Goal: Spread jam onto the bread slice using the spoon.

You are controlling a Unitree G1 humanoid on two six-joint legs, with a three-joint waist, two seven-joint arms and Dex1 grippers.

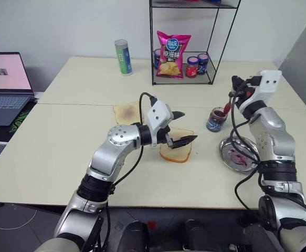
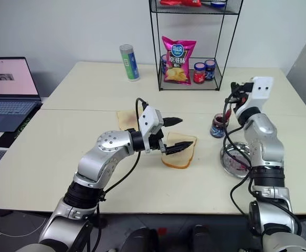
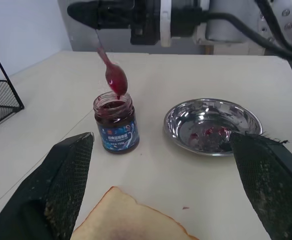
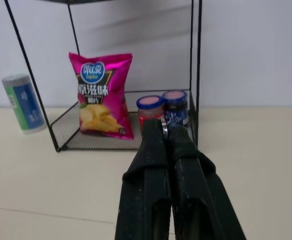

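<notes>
On a pale table, the right gripper (image 1: 235, 84) has its jaws clamped on the spoon (image 3: 111, 71), which hangs bowl-down just above the jam (image 3: 115, 122), while the bread slice (image 1: 176, 149) lies well to its left beneath the left gripper (image 1: 180, 127), jaws spread wide.

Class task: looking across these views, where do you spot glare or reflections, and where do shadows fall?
Left wrist view: the steel dish mirrors bright highlights, and the jam jar casts a soft shadow on the table. Left eye view: the bread slice lies under the left gripper.
</notes>
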